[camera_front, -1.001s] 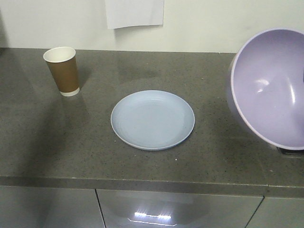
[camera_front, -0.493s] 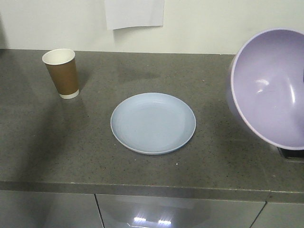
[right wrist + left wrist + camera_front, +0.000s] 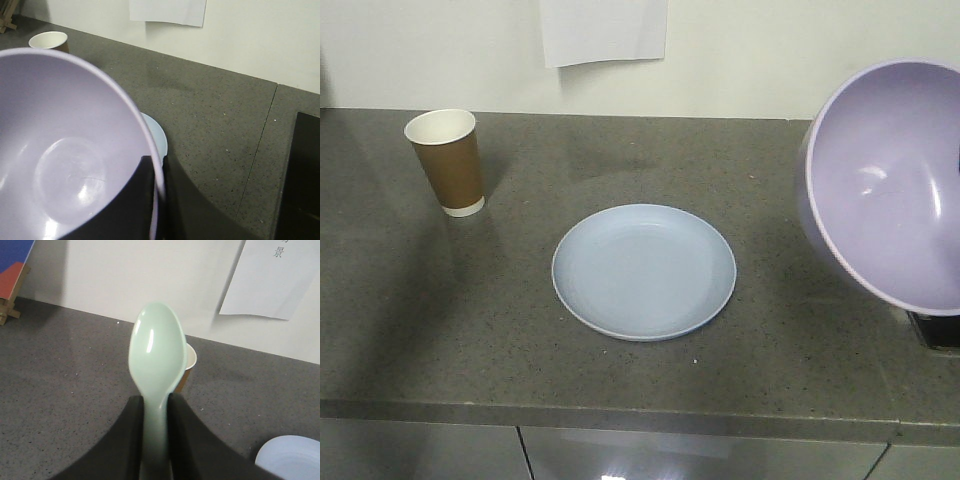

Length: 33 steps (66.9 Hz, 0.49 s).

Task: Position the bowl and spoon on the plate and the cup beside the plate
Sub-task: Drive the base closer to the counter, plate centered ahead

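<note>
Right of plate (image 3: 644, 272), right fingers (image 3: 134, 202) clamping tilted bowl (image 3: 890, 190) rim, left fingers (image 3: 122, 442) pinching spoon (image 3: 156, 352); bowl needing levelling, centring.

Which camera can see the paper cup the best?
The front view: the whole cup stands upright, nothing in front of it. In the left wrist view the spoon hides most of it; the right wrist view shows only its top.

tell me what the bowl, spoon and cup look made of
The bowl looks like smooth plastic: soft glare patches inside, thin even rim. The spoon is probably glossy plastic too: one moulded piece with a bright highlight. The cup seems paper: matte brown wall, white rolled rim.
</note>
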Available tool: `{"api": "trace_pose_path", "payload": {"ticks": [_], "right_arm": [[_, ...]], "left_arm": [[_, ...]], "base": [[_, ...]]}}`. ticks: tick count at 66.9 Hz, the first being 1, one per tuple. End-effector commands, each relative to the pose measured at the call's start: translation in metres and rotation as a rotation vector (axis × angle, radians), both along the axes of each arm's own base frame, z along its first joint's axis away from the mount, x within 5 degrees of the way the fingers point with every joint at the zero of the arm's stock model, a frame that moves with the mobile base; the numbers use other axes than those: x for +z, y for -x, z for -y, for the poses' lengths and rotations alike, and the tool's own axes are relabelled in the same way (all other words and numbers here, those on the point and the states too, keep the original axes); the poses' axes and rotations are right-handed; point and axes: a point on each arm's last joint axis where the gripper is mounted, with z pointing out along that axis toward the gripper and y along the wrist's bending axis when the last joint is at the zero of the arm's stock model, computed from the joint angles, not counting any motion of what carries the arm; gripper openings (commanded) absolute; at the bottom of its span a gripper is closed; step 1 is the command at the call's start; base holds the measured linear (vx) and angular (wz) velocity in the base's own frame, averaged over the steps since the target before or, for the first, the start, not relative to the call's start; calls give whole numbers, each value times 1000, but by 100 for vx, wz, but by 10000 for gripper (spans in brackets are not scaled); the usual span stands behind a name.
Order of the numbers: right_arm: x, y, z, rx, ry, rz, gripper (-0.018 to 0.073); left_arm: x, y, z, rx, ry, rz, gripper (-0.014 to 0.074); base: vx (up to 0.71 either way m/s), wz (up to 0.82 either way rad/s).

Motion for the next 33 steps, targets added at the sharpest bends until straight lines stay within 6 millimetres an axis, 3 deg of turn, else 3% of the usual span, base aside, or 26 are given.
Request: {"api": "trace_pose_path", "payload": {"ticks": [1, 33], "right_arm": [[14, 1, 1, -25, -33, 83, -4], [14, 1, 1, -25, -33, 83, -4]], "left_arm": [[13, 3, 1, -33, -7, 72, -6], [13, 3, 1, -33, -7, 72, -6]], "base": [[5, 0], [4, 0]]}}
